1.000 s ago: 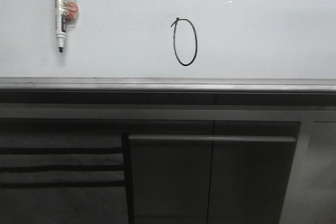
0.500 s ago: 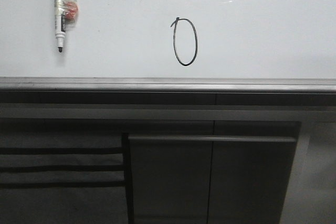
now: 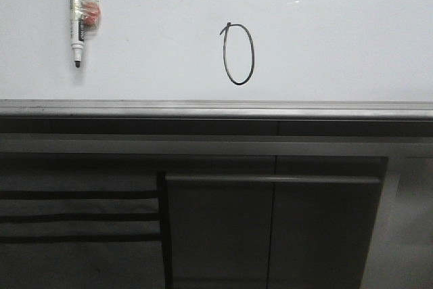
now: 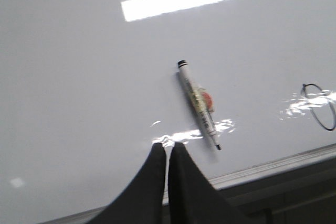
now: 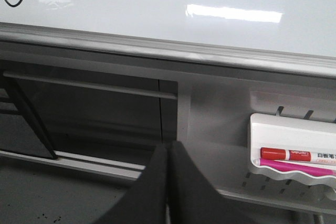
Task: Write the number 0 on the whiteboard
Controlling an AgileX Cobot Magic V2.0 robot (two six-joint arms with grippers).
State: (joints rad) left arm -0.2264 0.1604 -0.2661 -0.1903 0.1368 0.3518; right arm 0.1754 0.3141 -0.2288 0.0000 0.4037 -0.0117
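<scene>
The number 0 (image 3: 239, 55) is a thin black oval drawn on the glossy whiteboard (image 3: 338, 38), a little right of centre. A black-tipped marker (image 3: 78, 15) with a red-and-clear tag clings to the board at the upper left, tip down. My left gripper (image 4: 168, 146) is shut and holds nothing. It hovers in front of the whiteboard (image 4: 79, 77), with the marker (image 4: 198, 103) a short way off and part of the 0 (image 4: 320, 111) at the view's edge. My right gripper (image 5: 168, 145) is shut and empty, below the board's frame, facing the cabinet.
A grey metal frame edge (image 3: 216, 107) runs under the board. Dark grey cabinet panels (image 3: 270, 228) lie below it. A white tray (image 5: 294, 129) on the cabinet holds a red marker (image 5: 296, 155) and a pink one.
</scene>
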